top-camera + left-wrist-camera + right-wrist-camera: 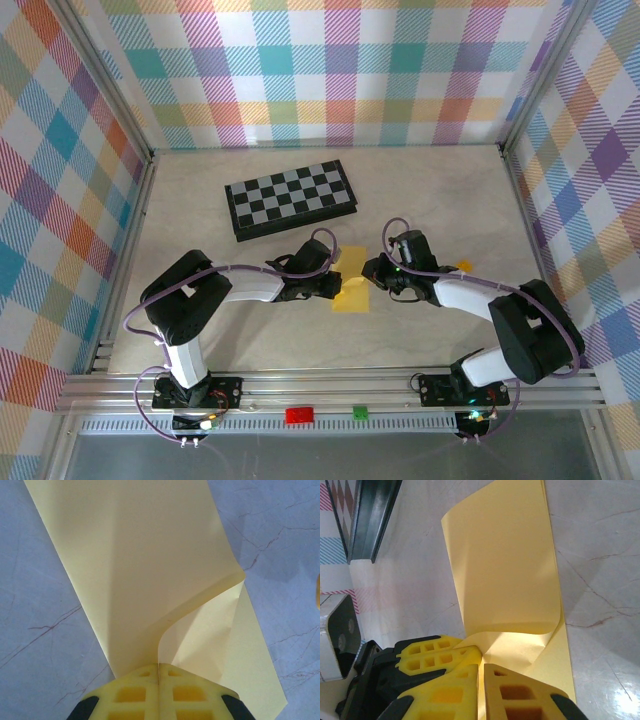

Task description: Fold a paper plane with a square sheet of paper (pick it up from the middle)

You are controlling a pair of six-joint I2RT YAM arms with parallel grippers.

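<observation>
Pale, veined worktop [200,330], boxed in by plaid walls on three sides.

Black-and-grey chessboard [291,198] toward the far side, left of centre, set slightly askew. Close to the left arm, apart from the right.

Two arms reaching in from the near edge, meeting at mid-worktop just this side of the chessboard.

Between them, the square sheet of paper [352,297]: thin, plain yellow, partly doubled over on itself. Near the chessboard, not touching it. Seen from the left wrist, square sheet of paper [150,570] with its upper layer lifted and curled off the lower one, soft bend at the right, faint diagonal crease across the top. Lower layer flat on the worktop. Same rolled-over curl from the right wrist, rounded rather than pressed sharp.

Left gripper [333,287] at the sheet's left side. Fully closed, yellow pads [135,696] meeting with no gap, pinching the sheet's near edge.

Right gripper [480,666] at the sheet's right side. Closed down to a narrow gap, the sheet's edge running in between the pads and held there. Left gripper's yellow pad just beside it, close enough that contact cannot be ruled in or out.

Small orange-yellow block [463,266] just beside the right arm, apart from the sheet.
</observation>
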